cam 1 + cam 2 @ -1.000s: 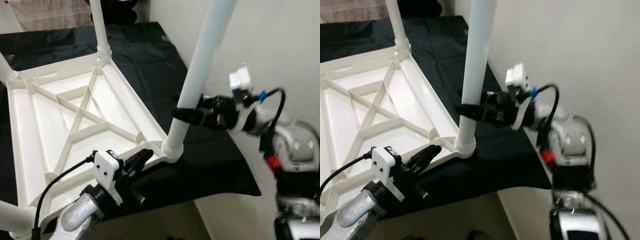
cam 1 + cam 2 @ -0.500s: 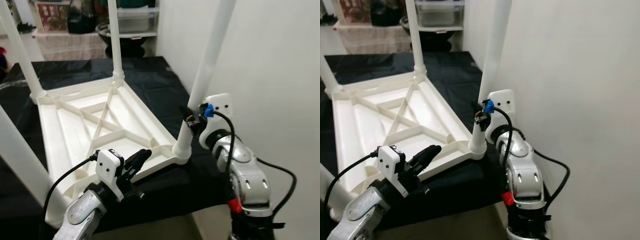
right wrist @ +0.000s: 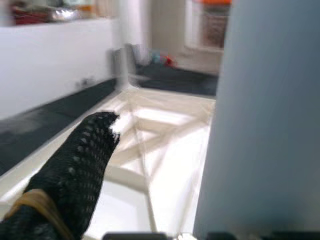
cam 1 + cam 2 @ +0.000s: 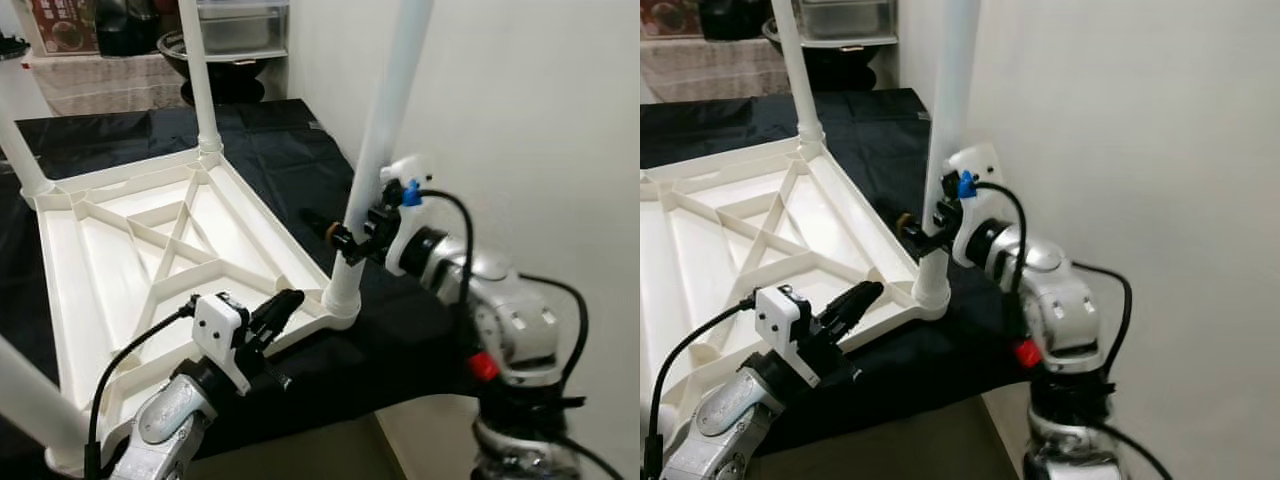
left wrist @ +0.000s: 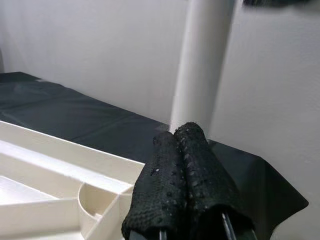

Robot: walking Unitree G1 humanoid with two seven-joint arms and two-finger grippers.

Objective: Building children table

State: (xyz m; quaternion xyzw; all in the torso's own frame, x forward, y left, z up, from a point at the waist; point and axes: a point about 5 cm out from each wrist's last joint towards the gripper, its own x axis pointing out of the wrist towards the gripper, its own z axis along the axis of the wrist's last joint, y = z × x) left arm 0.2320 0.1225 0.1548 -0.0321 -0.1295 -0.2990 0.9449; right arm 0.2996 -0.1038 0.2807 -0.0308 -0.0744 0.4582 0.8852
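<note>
The white children's table (image 4: 120, 250) lies upside down on a black cloth, its legs pointing up. My right gripper (image 4: 338, 232) straddles the near right leg (image 4: 372, 170) a little above its socket (image 4: 340, 300). It is open: in the right wrist view one black finger (image 3: 80, 165) stands apart from the leg (image 3: 265, 125), and the other finger is hidden. My left gripper (image 4: 283, 303) is shut and holds nothing. Its fingertips (image 5: 187, 150) lie at the table's rim (image 5: 65, 160) beside that same corner.
Two far legs (image 4: 200, 80) and a near left leg (image 4: 30, 400) stand upright. A white wall (image 4: 520, 120) runs close along the right. The black cloth (image 4: 400, 330) ends just in front of me. A shelf with a dark bowl (image 4: 215, 65) stands behind.
The camera shifted between frames. My right gripper, clasped around the near right leg a second ago, has turned at the wrist and now sits loosely around it. The left gripper stays at the rim.
</note>
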